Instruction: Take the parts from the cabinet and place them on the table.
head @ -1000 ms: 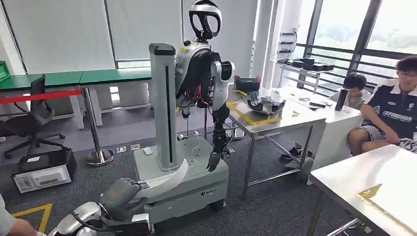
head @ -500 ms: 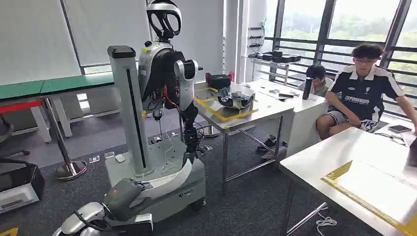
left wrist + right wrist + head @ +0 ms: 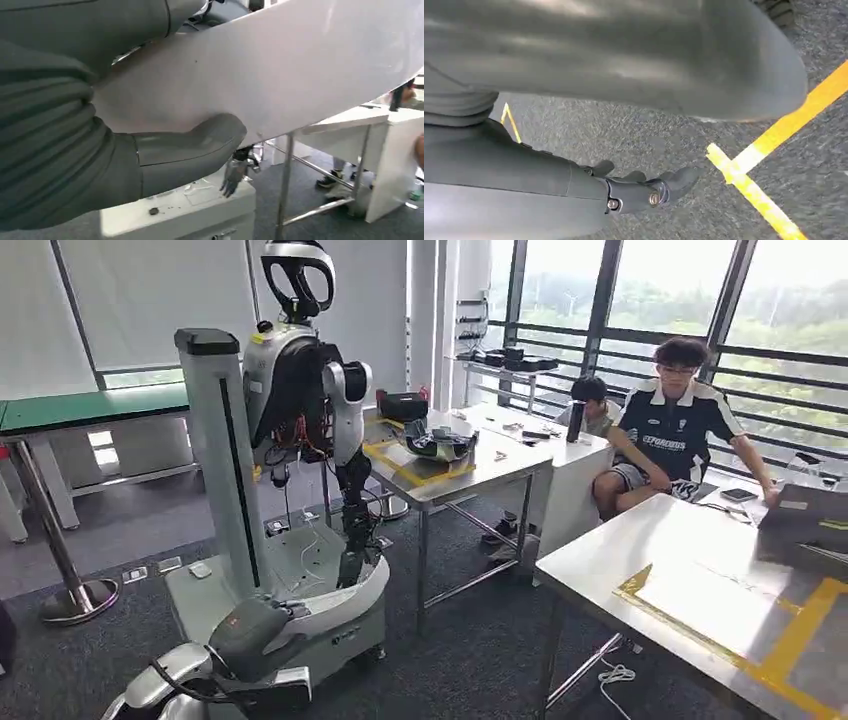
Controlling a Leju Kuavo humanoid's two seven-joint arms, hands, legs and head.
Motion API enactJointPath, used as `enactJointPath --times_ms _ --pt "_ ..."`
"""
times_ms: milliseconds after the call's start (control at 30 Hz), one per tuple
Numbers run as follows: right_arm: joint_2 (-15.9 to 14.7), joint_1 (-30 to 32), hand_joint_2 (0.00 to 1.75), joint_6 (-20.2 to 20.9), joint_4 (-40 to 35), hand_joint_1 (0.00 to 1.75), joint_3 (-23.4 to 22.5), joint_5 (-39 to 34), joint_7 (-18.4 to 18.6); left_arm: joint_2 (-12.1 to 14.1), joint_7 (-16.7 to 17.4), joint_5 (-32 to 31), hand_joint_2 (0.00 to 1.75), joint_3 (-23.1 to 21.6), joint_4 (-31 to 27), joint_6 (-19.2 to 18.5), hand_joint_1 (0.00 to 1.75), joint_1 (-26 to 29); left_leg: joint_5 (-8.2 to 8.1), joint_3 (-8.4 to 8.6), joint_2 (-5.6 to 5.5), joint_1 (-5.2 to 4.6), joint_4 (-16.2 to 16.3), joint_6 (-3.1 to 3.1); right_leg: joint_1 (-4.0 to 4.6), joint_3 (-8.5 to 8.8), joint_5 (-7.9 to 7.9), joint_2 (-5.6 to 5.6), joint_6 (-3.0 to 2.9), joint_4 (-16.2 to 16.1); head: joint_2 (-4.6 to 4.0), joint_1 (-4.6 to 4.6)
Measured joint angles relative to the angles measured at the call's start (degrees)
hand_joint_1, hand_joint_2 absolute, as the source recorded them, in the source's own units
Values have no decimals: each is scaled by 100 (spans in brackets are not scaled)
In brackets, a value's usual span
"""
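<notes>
Part: curved white panel point(image 3: 335, 602), at seven o'clock in the head view, grasped by left hand point(image 3: 250, 637).
Right hand point(image 3: 644, 192): hangs over the floor, fingers loosely apart, holding nothing.
Table point(image 3: 600, 565): at four o'clock.
Progress: part taken; placing remains.

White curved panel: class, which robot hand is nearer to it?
Left. The left robot hand grips the white curved panel; the right robot hand hangs over the carpet, holding nothing.
</notes>
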Motion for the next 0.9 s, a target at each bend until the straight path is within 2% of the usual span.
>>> enactJointPath --times_ms 33,67,100,133,167,267,300,333,367,400,433,467,500,533,567,600,633,667,767,800,833,867,900 --pt "0 3 0 2 0 0 0 0 0 -4 0 0 175 0 0 0 175 -4 -5 4 46 -2 1 -6 0 122 175 -8 -9 -260 0 0" --pt "0 1 0 11 0 0 -2 0 0 -7 2 0 175 0 -2 0 175 -17 -16 15 94 -3 1 -22 3 393 431 -42 -29 -780 0 0" --pt "0 -3 0 20 0 0 -4 0 0 -7 2 0 175 0 -4 0 175 -29 -29 29 138 -4 4 -40 14 685 645 -146 -56 -1314 0 0" --pt "0 -9 0 20 0 0 -4 2 0 -7 0 2 175 0 -7 0 175 -45 -46 40 182 -15 4 -64 47 886 675 -381 -104 -1733 0 -2" --pt "0 -16 0 22 0 0 -4 2 0 -4 4 2 175 0 -7 0 175 -60 -71 38 207 -56 14 -104 78 893 695 -354 -148 -1755 0 0" --pt "0 -4 0 24 0 0 -7 4 13 -33 7 0 175 0 -7 -9 175 -60 -87 91 327 -51 -35 -190 98 868 686 -199 -229 -1746 0 -2" --pt "0 -4 0 24 0 0 -11 4 30 -35 9 0 175 0 -15 -15 175 -63 -125 87 343 -48 -19 -235 42 922 722 -148 -284 -1803 0 2" --pt "0 1 0 24 -2 0 -13 11 41 -28 9 0 175 0 -15 -18 175 -63 -205 52 162 -18 98 -262 37 946 728 -124 -299 -1830 -2 -6" --pt "0 -2 0 35 0 0 -17 22 66 -17 9 -2 175 0 -15 -18 175 -69 -383 -83 1 -18 388 -275 28 956 724 -101 -337 -1831 0 -11" --pt "-2 -10 0 46 0 0 -26 33 72 -17 11 -7 175 0 -13 -18 175 -63 -606 -300 -84 -13 843 -293 26 958 721 -53 -352 -1831 0 -11" --pt "-2 -16 0 61 0 0 -35 35 76 -11 13 -11 175 0 -4 -24 175 -32 -807 -555 -118 -8 1343 -307 28 958 714 1 -363 -1830 0 -11" --pt "-2 -17 0 72 0 0 -39 35 81 4 15 -11 175 0 2 -26 175 4 -882 -734 -130 -9 1672 -317 27 958 712 59 -365 -1827 0 -11" --pt "0 -13 0 81 0 0 -46 35 92 9 17 -17 175 0 7 -33 175 37 -820 -793 -130 -4 1742 -319 25 963 711 119 -364 -1825 0 -13" --pt "0 -7 0 87 0 0 -50 35 96 11 22 -18 175 0 7 -33 175 45 -642 -733 -131 8 1556 -319 20 966 711 177 -362 -1820 0 -11" --pt "0 -1 0 87 0 0 -52 35 96 13 24 -18 175 0 7 -35 175 42 -373 -560 -141 19 1141 -317 13 969 707 232 -352 -1805 0 -11" --pt "0 2 0 87 0 0 -52 35 96 20 24 -18 175 0 4 -33 175 36 -104 -335 -197 35 642 -323 5 970 693 284 -330 -1778 0 -11" --pt "0 3 0 87 0 0 -55 35 96 26 24 -18 175 0 2 -33 175 36 70 -129 -367 68 181 -333 -4 955 670 334 -292 -1744 0 -11" --pt "0 -11 0 87 0 0 -55 35 94 31 24 -20 175 0 7 -33 175 33 -39 -35 -476 53 46 -326 22 906 647 387 -245 -1680 0 -13" --pt "0 5 0 87 0 0 -57 37 96 28 26 -24 175 -2 -2 -35 175 49 -21 -65 -367 8 90 -203 -25 870 708 510 -132 -1724 0 -7" --pt "0 17 0 90 0 0 -57 37 96 26 26 -24 175 -2 -9 -35 175 33 8 -50 -328 30 49 -149 -27 865 707 548 -96 -1728 0 -7" --pt "0 30 0 96 0 0 -57 35 96 26 33 -24 175 -2 -22 -35 175 30 25 -23 -260 44 22 -104 -22 830 652 396 -88 -1647 0 -4" --pt "4 28 0 96 0 0 -57 37 96 24 28 -24 175 -2 -31 -35 175 22 27 -18 -236 43 13 -62 7 707 489 174 -71 -1397 0 0" --pt "7 11 0 96 0 0 -57 37 96 24 26 -24 175 -2 -33 -35 175 21 26 -22 -189 25 13 -44 4 491 273 73 -55 -959 0 4"
